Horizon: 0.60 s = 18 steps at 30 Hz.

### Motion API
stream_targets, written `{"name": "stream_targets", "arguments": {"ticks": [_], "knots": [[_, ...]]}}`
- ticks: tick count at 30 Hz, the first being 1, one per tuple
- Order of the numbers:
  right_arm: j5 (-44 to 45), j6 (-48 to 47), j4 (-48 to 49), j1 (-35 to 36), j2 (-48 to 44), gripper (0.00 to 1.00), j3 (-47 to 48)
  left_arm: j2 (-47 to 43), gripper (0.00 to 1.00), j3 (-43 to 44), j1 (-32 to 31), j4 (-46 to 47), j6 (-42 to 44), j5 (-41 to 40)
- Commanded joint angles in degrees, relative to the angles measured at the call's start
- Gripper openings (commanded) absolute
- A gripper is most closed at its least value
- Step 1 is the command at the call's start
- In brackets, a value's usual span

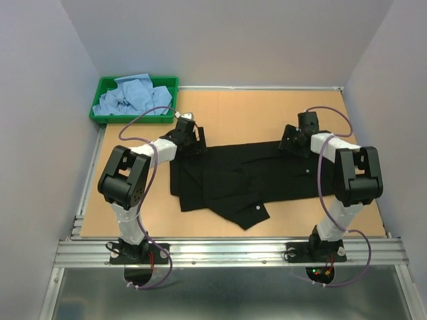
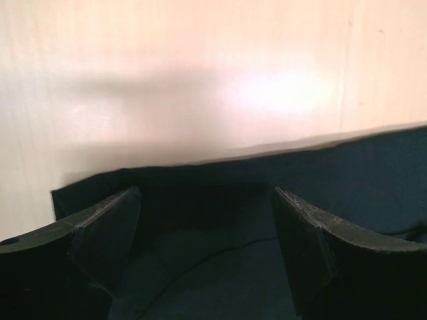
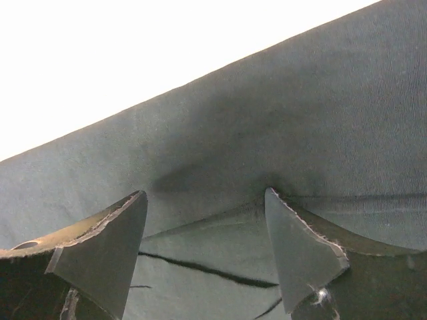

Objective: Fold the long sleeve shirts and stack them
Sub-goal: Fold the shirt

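- Left fingers (image 2: 107, 230): dark, blunt wedges with scuffed matte faces. They're spread wide with nothing gripped, poised over the far left corner of the black shirt (image 2: 373, 173). I can't tell if the tips touch the cloth.
- Right fingers (image 3: 303, 243): same dark wedges, edges worn pale, standing apart. The tips press into the shirt near its far right edge, and a low ridge of cloth puckers up between them. It isn't clamped.
- Close up, the cloth is a fine, matte weave, its straight edge crisp against the pale surface.
- From above, the black shirt sprawls sideways across the middle of the desk (image 1: 247, 113), a smooth tan board. It's rumpled into soft folds, and one flap points toward the near edge, showing a small pale button (image 1: 258, 208).
- In the far left corner a green tray (image 1: 100, 100) holds crumpled light blue shirts (image 1: 133, 97), well apart from the black one.
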Motion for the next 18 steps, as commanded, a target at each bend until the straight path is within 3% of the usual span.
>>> {"name": "stream_targets", "arguments": {"ticks": [1,10,13,18], "knots": [[1.6,0.6,2.7,0.1,4.3,0.77,5.2,1.4,0.91,1.9,2.1,0.8,-2.0,0.9],[-0.4,-2.8,3.1,0.2,14.5,0.80,16.9,5.4,0.91,4.7,6.2,0.9,-3.7,1.7],[-2.3,-4.2,3.0,0.8,11.2,0.81,18.4,3.4,0.91,6.1,6.3,0.9,-3.6,2.7],[-2.7,-4.4,2.4,5.0,0.1,0.82,10.7,-3.9,0.91,4.8,6.2,1.0,-3.1,6.1]]}}
